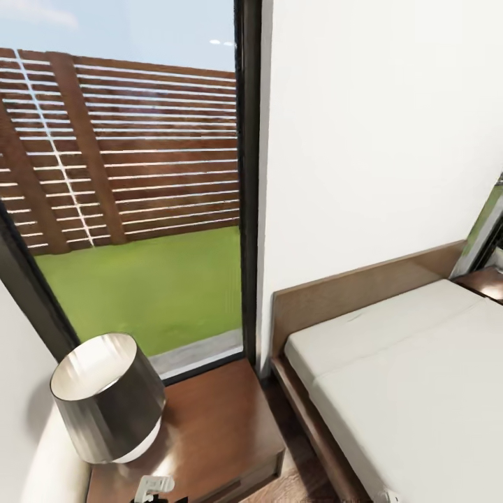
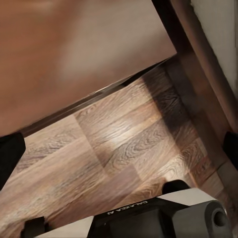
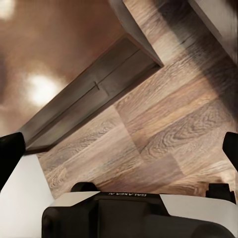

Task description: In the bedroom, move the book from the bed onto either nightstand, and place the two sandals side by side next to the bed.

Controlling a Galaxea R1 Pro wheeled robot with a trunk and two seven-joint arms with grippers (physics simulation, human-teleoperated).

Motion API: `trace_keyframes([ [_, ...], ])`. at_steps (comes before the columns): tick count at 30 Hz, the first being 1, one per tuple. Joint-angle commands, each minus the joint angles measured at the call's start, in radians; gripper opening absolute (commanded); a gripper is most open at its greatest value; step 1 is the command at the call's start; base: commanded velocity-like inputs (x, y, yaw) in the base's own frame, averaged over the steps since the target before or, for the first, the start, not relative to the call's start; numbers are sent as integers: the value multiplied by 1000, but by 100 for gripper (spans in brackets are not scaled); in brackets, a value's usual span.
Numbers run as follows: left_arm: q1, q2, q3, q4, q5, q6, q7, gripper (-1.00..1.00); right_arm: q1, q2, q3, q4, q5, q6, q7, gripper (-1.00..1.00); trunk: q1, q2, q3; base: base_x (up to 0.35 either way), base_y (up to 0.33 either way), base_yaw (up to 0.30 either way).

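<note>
The bed (image 1: 412, 377), with its pale-grey mattress and dark wooden frame, fills the lower right of the head view. A dark-brown nightstand (image 1: 223, 419) stands to its left under the window. A second nightstand (image 1: 487, 281) peeks in at the far right edge. The book and the sandals are out of view. My left gripper (image 2: 119, 148) is open over the plank floor beside the nightstand (image 2: 74, 49) and the bed frame (image 2: 198, 69). My right gripper (image 3: 119, 148) is also open, above the floor in front of the nightstand's drawer front (image 3: 94, 94). Nothing is between either pair of fingers.
A grey-shaded lamp (image 1: 105, 398) sits on the near nightstand's left half. Behind it is a tall black-framed window (image 1: 140, 209) showing grass and a slatted fence. A narrow strip of wood floor (image 1: 300, 468) runs between nightstand and bed.
</note>
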Motion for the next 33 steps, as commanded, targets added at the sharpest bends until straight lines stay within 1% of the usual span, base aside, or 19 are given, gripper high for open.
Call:
trace_keyframes([
  [1, -1, 1, 6, 1, 2, 0, -6, 100, -1, 0, -9, -1, 10, 2, 4, 100, 1, -2, -3, 0, 0, -300],
  [33, -1, 1, 6, 1, 2, 0, -6, 100, -1, 0, -9, -1, 10, 2, 4, 100, 1, -2, -14, 0, 0, -300],
])
